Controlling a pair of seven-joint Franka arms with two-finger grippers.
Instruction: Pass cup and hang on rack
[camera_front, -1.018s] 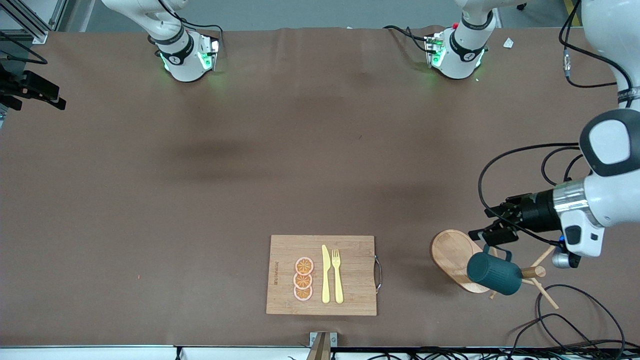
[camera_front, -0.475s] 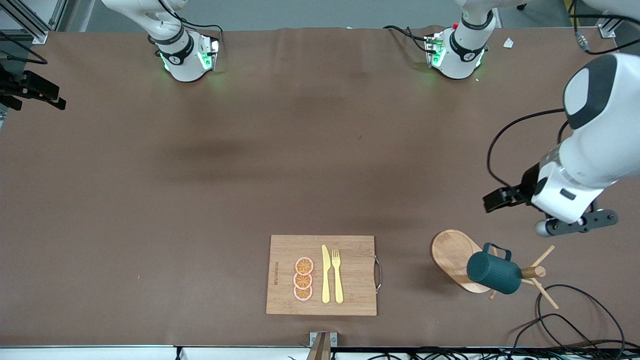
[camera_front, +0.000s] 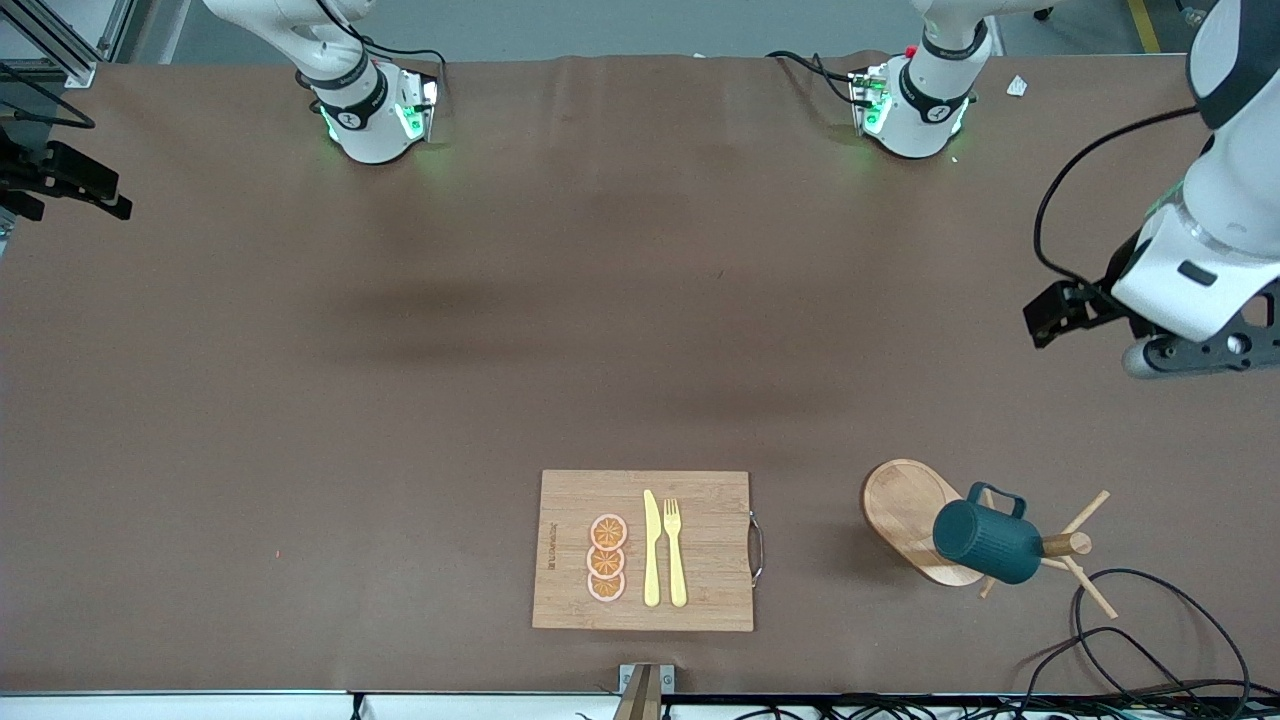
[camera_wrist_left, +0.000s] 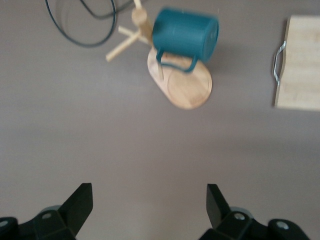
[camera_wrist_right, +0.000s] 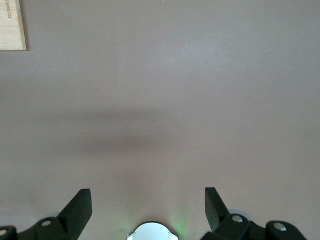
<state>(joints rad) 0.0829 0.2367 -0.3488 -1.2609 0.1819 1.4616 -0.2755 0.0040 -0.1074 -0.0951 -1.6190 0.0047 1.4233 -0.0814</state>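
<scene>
The dark teal cup (camera_front: 988, 543) hangs by its handle on a peg of the bamboo rack (camera_front: 900, 505), tipped on its side over the oval base. The left wrist view shows the cup (camera_wrist_left: 185, 34) and the rack (camera_wrist_left: 187, 92) the same way. My left gripper (camera_front: 1045, 322) is open and empty, up in the air over bare table, well apart from the rack; its fingers are spread wide in its wrist view (camera_wrist_left: 149, 200). My right gripper (camera_wrist_right: 147, 200) is open and empty over bare table by its own base, and is at the far left edge of the front view.
A wooden cutting board (camera_front: 700, 500) with orange slices (camera_front: 607, 558), a yellow knife (camera_front: 651, 548) and a fork (camera_front: 675, 550) lies near the front edge. Black cables (camera_front: 1150, 625) loop on the table beside the rack.
My left gripper has drawn back from the cup, rising and moving toward the bases' side of the table. The cup stays hanging on the rack.
</scene>
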